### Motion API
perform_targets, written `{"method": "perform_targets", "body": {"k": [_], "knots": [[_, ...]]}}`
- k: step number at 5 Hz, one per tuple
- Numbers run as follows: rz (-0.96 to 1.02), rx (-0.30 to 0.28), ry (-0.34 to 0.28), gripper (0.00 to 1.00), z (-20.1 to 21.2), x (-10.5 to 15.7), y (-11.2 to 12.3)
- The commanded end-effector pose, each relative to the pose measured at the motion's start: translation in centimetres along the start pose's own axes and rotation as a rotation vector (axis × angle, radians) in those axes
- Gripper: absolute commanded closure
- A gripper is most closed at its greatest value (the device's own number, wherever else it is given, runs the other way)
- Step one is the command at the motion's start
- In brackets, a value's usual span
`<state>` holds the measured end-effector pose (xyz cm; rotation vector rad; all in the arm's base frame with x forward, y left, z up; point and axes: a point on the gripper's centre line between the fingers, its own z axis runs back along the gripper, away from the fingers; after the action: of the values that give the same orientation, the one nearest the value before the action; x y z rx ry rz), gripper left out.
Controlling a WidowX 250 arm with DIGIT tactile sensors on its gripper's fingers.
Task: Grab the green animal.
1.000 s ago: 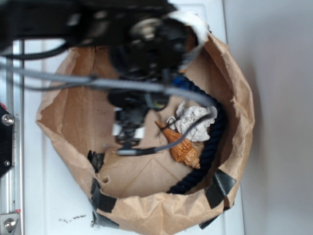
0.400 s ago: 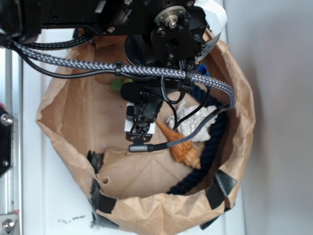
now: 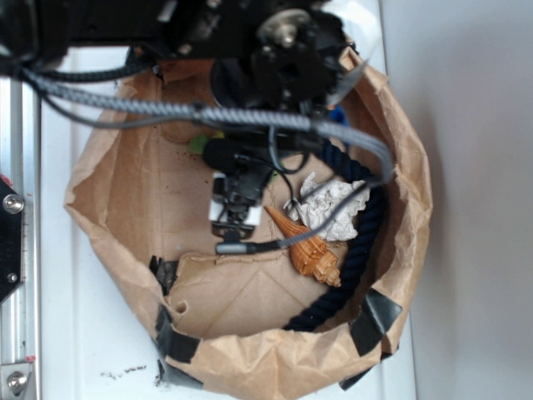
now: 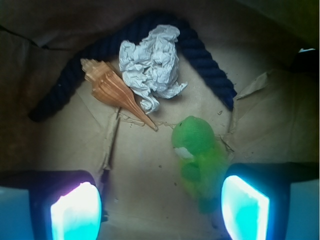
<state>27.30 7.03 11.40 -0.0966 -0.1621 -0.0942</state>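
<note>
The crumpled brown paper bag (image 3: 400,167) walls everything in, so I reach down from above, my arm (image 3: 250,50) covering much of its floor in the exterior view. A dark blue rope (image 4: 210,75) curves along the back. My gripper (image 4: 160,205) hangs wide open and empty, its right finger almost against the green animal (image 4: 197,155), which lies off-centre toward that side; I judge I should shift right to straddle it. The white paper ball (image 4: 150,65) and orange seashell (image 4: 115,92) lie near, beyond it, not blocking.
</note>
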Motion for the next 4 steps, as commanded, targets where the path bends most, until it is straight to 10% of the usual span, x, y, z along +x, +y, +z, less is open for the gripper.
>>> {"method": "perform_targets", "body": {"k": [1, 4], "knots": [[-0.050, 0.109, -0.094, 0.00, -2.8, -2.2, -0.2], [-0.030, 0.144, -0.113, 0.00, -5.0, -0.3, -0.7]]}}
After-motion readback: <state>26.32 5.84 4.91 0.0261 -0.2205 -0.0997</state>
